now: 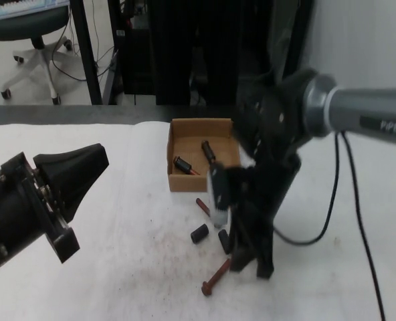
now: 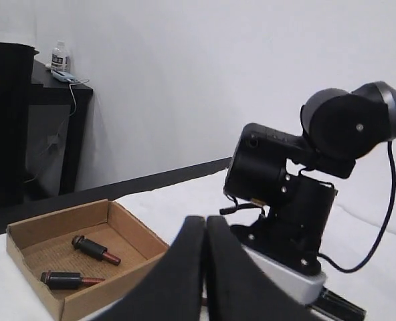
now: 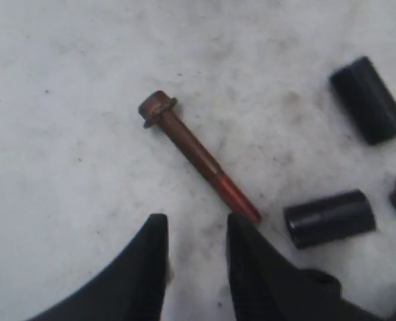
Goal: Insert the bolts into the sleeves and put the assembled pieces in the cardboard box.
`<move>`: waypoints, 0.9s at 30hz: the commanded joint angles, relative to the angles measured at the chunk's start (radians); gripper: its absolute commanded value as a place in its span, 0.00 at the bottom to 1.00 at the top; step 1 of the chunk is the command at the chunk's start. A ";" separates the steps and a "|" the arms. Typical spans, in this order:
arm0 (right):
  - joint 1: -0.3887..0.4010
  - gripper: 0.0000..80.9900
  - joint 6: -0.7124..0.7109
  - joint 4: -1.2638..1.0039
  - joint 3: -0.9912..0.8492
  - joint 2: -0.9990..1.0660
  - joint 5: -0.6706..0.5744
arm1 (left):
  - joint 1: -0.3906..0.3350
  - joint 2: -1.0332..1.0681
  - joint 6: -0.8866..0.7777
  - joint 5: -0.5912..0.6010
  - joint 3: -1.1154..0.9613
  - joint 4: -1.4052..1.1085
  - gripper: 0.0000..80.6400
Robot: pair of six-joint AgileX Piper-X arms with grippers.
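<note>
Okay, the loose rusty bolt lies flat on the white bench, on the near side of the cardboard box and well apart from it. Its flanged head points away from the box. The right gripper hangs tips-down just beside the bolt's shank end. Its two fingers stand a little apart with nothing between them, and one finger is almost at the bolt's tip. I cannot tell if they touch.

A black sleeve lies between the loose bolt and the box, just beside the shank end. A second black sleeve lies next to it, slightly apart. A second bolt lies closer to the box, just in front of its near wall.

Inside the box are two assembled pieces, each a bolt in a sleeve. One piece is toward the near wall in the high view. The other piece is further in. They lie apart from each other.

The left gripper is held up off the bench, well to the side of the box and pointing toward it. Its fingers are pressed together and hold nothing. The right arm's black wrist sits on the far side of the box from it, with a black cable trailing across the bench. Rusty smudges mark the white surface near the sleeves.
</note>
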 commanded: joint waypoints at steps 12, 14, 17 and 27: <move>0.125 0.36 -0.068 -0.215 0.033 -0.001 0.100 | 0.001 -0.012 0.011 0.020 -0.001 -0.003 0.00; 0.122 0.36 -0.068 -0.202 0.033 -0.001 0.124 | 0.001 -0.012 0.011 0.020 -0.001 -0.003 0.00; 0.119 0.36 -0.069 -0.153 0.033 -0.001 0.128 | 0.001 -0.012 0.014 0.020 -0.001 -0.003 0.00; 0.119 0.36 -0.107 -0.094 0.033 -0.001 0.120 | 0.001 -0.012 0.014 0.020 -0.001 -0.003 0.00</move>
